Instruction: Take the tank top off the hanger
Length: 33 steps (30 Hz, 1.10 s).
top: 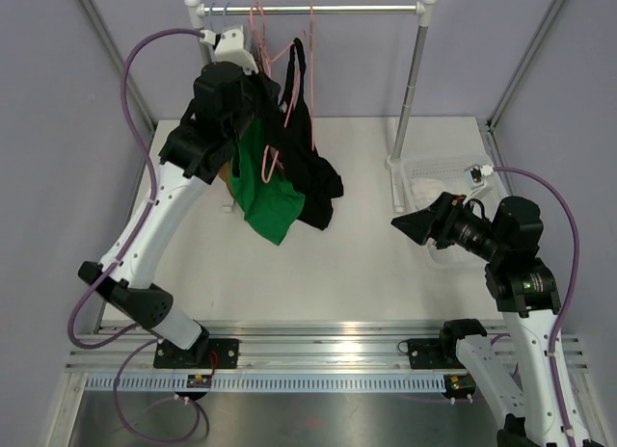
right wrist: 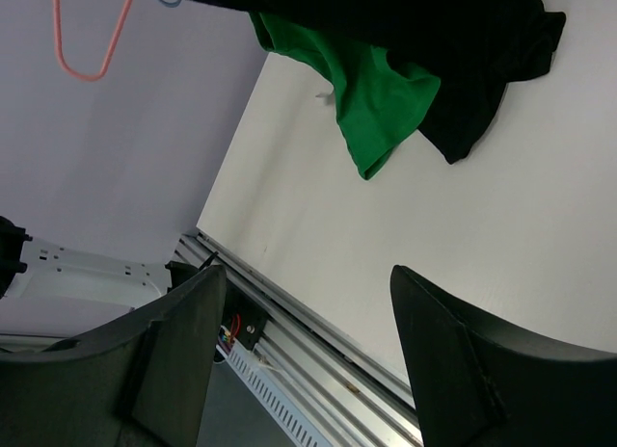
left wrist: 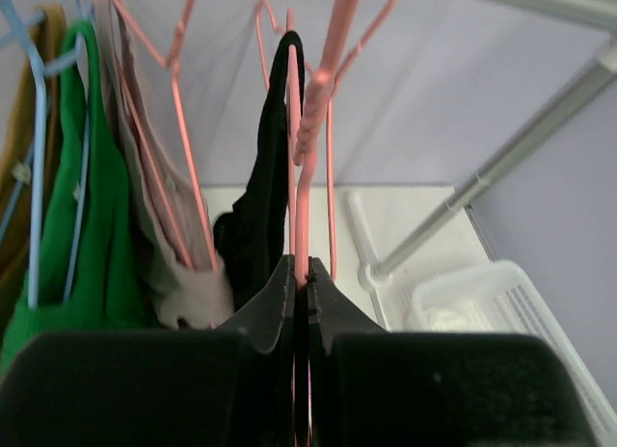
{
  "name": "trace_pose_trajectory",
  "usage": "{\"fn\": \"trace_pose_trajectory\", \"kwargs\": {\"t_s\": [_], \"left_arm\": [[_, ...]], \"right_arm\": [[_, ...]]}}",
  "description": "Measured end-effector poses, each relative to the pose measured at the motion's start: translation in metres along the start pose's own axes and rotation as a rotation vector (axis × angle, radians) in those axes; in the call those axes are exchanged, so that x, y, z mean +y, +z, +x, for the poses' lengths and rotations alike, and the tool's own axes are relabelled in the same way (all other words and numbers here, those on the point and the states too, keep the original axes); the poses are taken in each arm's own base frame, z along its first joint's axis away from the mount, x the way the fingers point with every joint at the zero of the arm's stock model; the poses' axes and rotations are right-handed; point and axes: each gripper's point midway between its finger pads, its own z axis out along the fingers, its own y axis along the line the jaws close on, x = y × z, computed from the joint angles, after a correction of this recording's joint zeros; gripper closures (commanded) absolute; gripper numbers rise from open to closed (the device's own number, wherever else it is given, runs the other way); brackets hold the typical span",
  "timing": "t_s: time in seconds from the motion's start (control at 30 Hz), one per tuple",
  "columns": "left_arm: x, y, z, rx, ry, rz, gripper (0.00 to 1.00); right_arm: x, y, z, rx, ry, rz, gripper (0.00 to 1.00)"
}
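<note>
Top external view: the left arm [top: 154,216] hides part of the green garment [top: 265,197]. Beside it the black tank top [top: 310,168] hangs under the rail [top: 318,9] on a pink hanger [left wrist: 301,177]. The left gripper [left wrist: 301,278] is clamped on the hanger's wire, whose lower end is hidden. The right gripper [right wrist: 307,274] is spread and holds nothing.

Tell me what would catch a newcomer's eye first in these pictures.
The black tank top drooping from the rail at the back, beside a green garment, stands out first. The left gripper is shut on a pink hanger there. The right gripper hangs open over the table's right side, by a white basket.
</note>
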Motion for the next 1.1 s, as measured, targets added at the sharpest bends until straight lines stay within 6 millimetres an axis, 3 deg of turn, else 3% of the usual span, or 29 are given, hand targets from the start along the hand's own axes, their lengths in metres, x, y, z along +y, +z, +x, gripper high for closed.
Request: {"fn": "trace_pose_trajectory", "kwargs": {"t_s": [0.2, 0.57, 0.7, 0.83, 0.97, 1.1], "left_arm": [[-0.001, -0.061, 0.024, 0.056, -0.082, 0.048, 1.00], [0.029, -0.214, 0.044, 0.020, -0.190, 0.155, 1.00], [0.019, -0.253, 0.062, 0.075, -0.179, 0.299, 1.00], [0.010, -0.274, 0.109, 0.222, -0.152, 0.426, 1.00], [0.013, -0.280, 0.171, 0.387, -0.156, 0.483, 1.00], [0.017, -0.283, 0.225, 0.520, -0.222, 0.511, 1.00]], "right_arm": [[0.004, -0.003, -0.006, 0.001, -0.043, 0.006, 0.23], [0.007, 0.009, -0.011, 0.060, -0.052, -0.034, 0.25], [0.012, 0.016, -0.011, 0.083, -0.026, -0.086, 0.25], [0.024, 0.025, 0.000, 0.128, -0.035, -0.138, 0.20], [0.058, 0.042, 0.040, 0.243, -0.107, -0.229, 0.22], [0.065, 0.065, 0.070, 0.280, -0.152, -0.230, 0.28]]}}
